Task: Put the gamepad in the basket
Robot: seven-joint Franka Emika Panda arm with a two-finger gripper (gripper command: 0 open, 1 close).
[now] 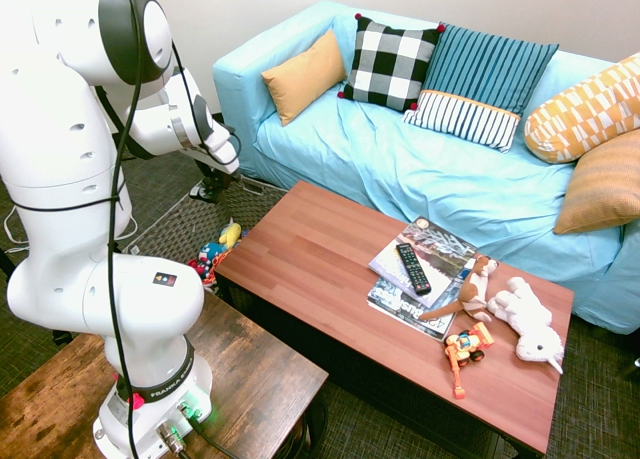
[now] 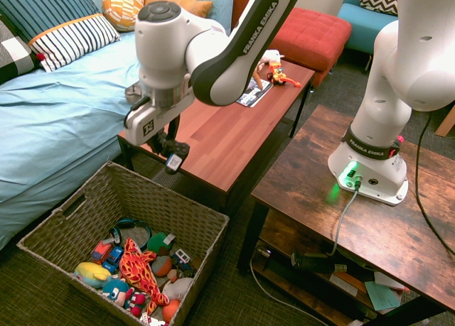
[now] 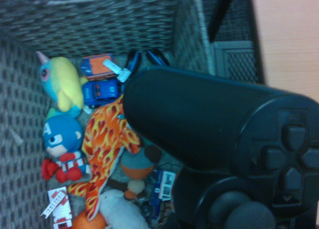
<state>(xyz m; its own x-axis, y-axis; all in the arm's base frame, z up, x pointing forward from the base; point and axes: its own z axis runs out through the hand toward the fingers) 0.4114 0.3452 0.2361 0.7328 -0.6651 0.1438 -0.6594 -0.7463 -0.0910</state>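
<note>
The gamepad (image 2: 174, 158) is dark and hangs from my gripper (image 2: 170, 148), which is shut on it just above the far rim of the basket (image 2: 178, 197). The basket is a large woven grey-brown one on the floor between the sofa and the coffee table. In the wrist view the gamepad (image 3: 224, 139) fills the foreground, with its d-pad and a thumbstick showing. Beneath it is the inside of the basket (image 3: 99, 19). In the first exterior view my own arm hides the gripper and the gamepad.
Several toys lie in the basket, among them a flame-patterned plush (image 2: 135, 265) and toy cars (image 3: 99, 92). The red-brown coffee table (image 2: 227, 120) stands right beside the basket, with magazines, a black remote (image 1: 412, 267) and plush toys on it. The blue sofa (image 2: 64, 106) is on the basket's other side.
</note>
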